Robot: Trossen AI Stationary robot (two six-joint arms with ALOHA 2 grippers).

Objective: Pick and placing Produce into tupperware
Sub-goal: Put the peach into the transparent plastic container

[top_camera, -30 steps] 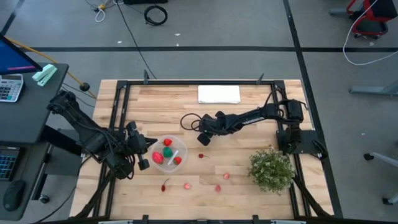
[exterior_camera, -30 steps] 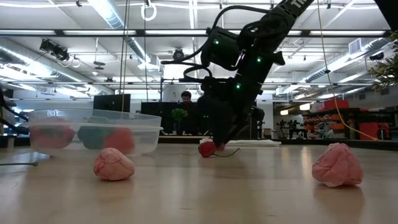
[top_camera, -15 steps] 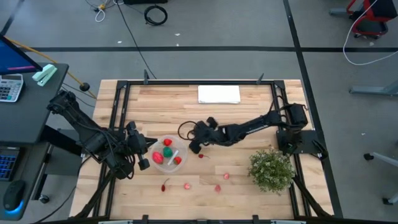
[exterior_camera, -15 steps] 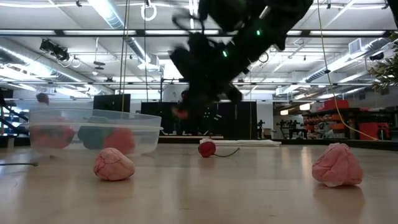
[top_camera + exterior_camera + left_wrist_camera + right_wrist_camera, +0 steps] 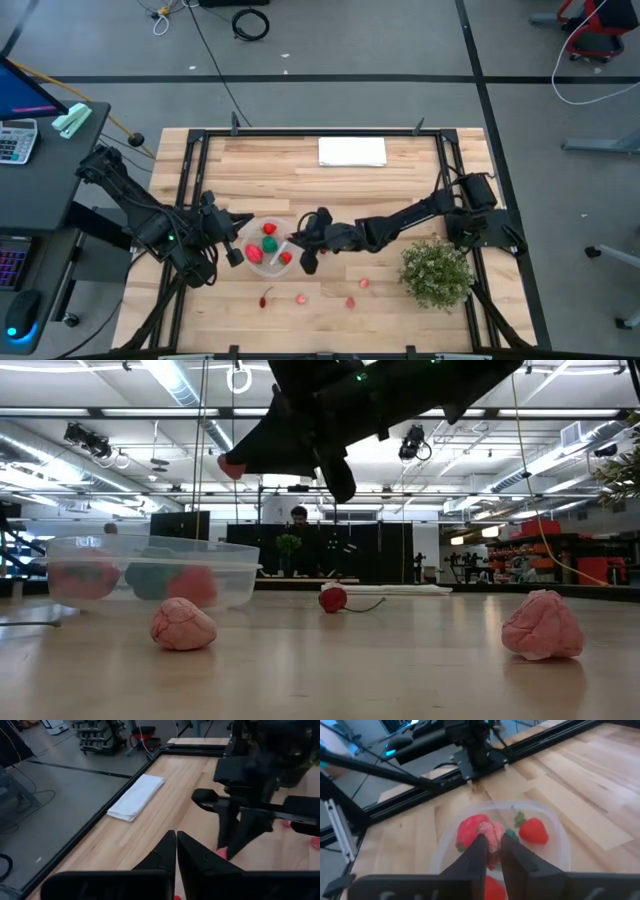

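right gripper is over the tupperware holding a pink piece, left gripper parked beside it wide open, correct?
Not quite. The right gripper does hold a pink piece above the tupperware. The left gripper does sit beside the tupperware, but its fingers are shut, not wide open: the left wrist view shows them pressed together.

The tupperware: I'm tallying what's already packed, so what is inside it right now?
Inside the tupperware the high view shows red produce and one green piece. The right gripper, shut on a pink piece, hangs above and hides part of the bowl.
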